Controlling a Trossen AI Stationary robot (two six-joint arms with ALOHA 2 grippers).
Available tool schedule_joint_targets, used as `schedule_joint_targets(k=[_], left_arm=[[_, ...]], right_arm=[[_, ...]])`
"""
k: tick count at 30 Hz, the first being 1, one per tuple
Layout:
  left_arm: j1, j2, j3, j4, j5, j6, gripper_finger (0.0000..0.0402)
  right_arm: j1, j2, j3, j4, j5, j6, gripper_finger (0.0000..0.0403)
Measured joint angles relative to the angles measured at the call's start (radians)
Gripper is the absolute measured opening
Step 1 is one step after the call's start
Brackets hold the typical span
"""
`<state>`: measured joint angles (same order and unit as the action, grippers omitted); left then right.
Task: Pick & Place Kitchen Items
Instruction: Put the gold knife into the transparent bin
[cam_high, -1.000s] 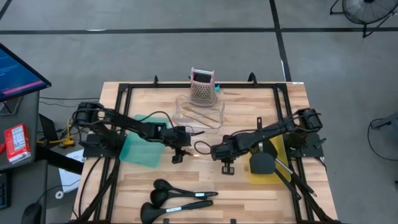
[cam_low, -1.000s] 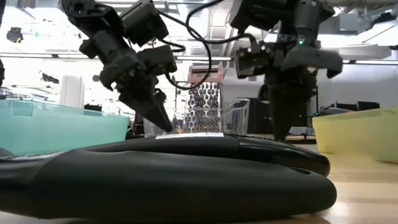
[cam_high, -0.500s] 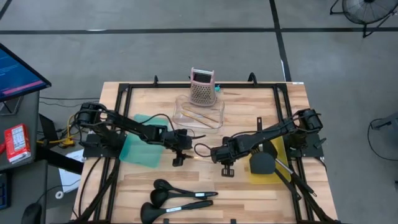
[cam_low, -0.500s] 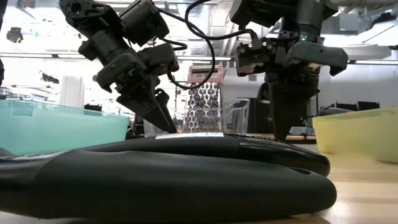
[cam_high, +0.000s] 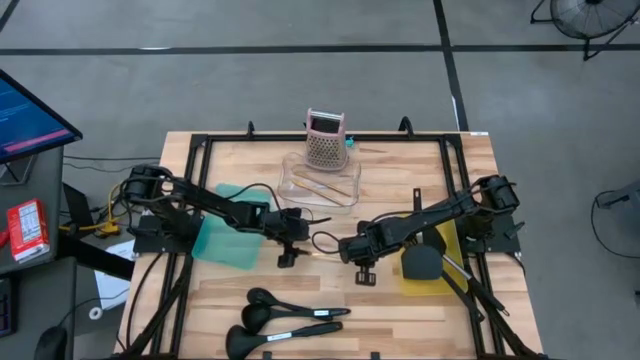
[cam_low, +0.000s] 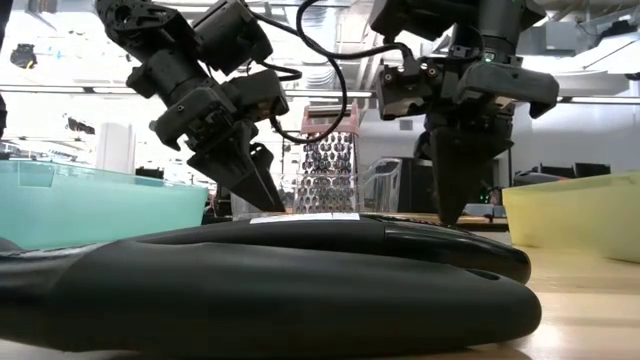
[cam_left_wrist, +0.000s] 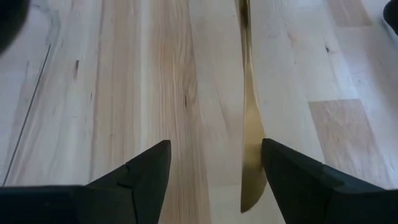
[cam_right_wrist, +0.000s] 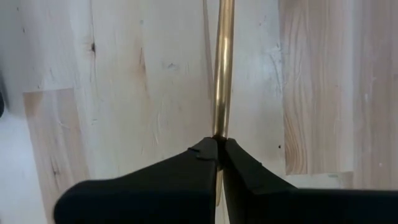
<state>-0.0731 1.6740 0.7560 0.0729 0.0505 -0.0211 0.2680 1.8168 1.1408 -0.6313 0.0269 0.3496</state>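
A thin golden utensil lies across the table's middle between my two grippers. My right gripper is shut on one end of it. My left gripper is open and points down over the utensil's other, flat end. That end lies on the wood between its fingers, close beside one finger. Three black long-handled utensils lie at the table's near edge and fill the front of the low view. A black turner rests in the yellow bin. My right gripper pinches the golden utensil's thin handle end between its two fingertips. The fingers come from above, pointing down, and lie in line with the handle. The utensil runs away from the fingers low along the wood; I cannot tell whether the held end is lifted.
A clear tray holding more golden sticks stands behind the grippers, with the pink grater at its far side. A teal bin is under my left arm. A black frame rims the table.
My left gripper has dropped slightly toward the table and the near edge. My right gripper has turned a little over the golden utensil. The utensils have stayed where they were.
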Motion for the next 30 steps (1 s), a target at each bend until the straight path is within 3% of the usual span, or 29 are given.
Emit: schedule_joint_targets(k=[22,26,30], left_arm=[[-0.059,0.216,0.160,0.003,0.001,0.022,0.0237],[-0.053,0.216,0.163,0.001,-0.030,0.022,0.0195],[-0.047,0.217,0.163,0.001,-0.045,0.019,0.0112]], right_arm=[[0.000,-0.001,0.003,0.049,-0.001,0.003,0.0000],[0.006,-0.001,0.003,0.060,-0.001,0.003,0.0000],[0.011,-0.002,0.003,0.064,0.004,0.011,0.0000]])
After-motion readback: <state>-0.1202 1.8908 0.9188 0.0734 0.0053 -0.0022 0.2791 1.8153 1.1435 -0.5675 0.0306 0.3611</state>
